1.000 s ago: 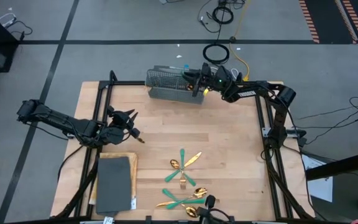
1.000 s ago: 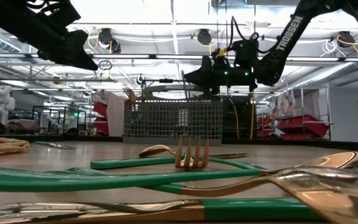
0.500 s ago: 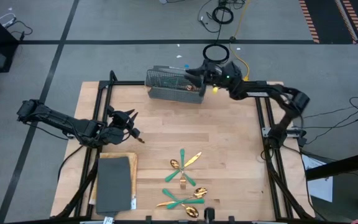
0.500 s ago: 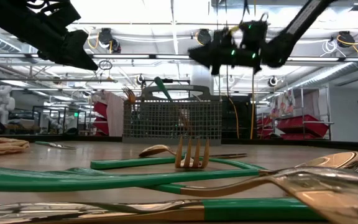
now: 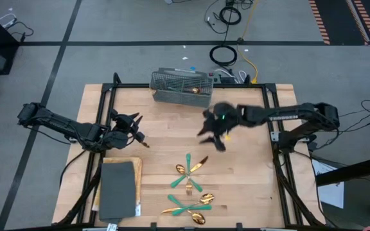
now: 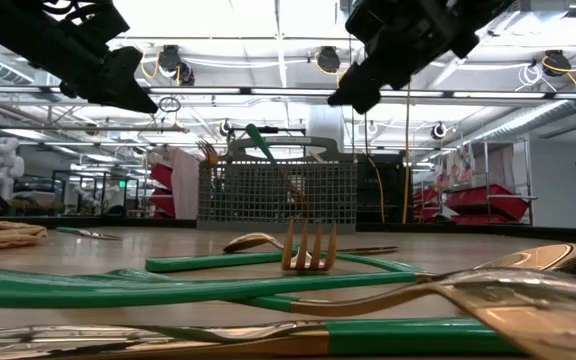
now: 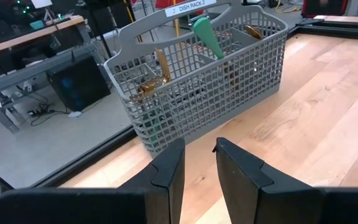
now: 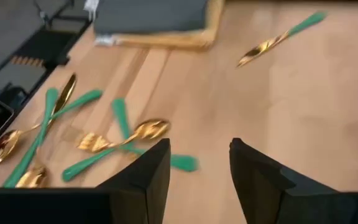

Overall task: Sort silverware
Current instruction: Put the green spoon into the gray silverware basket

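The silverware, with gold heads and teal handles, lies in a loose pile (image 5: 190, 186) near the table's front edge, also seen in the right wrist view (image 8: 104, 142). One piece (image 5: 145, 144) lies apart, close to the left arm. Some pieces stand in the grey wire-mesh basket (image 5: 182, 88) at the far edge; a teal handle (image 7: 207, 38) leans out over its rim. My right gripper (image 5: 212, 140) hangs open above mid-table, between basket and pile, with nothing in it. My left gripper (image 5: 139, 127) waits open at the left, facing the basket (image 7: 197, 74).
A dark grey mat on a tan board (image 5: 117, 188) lies at the near left corner. Black frame rails (image 5: 105, 109) run along the table's left, right and far edges. Bare wood lies between the basket and the pile.
My right gripper has left the basket at the far edge, swinging toward the near edge to mid-table above the pile, sinking a little and tipping up from pointing down. A teal-handled piece now leans in the basket where the gripper was.
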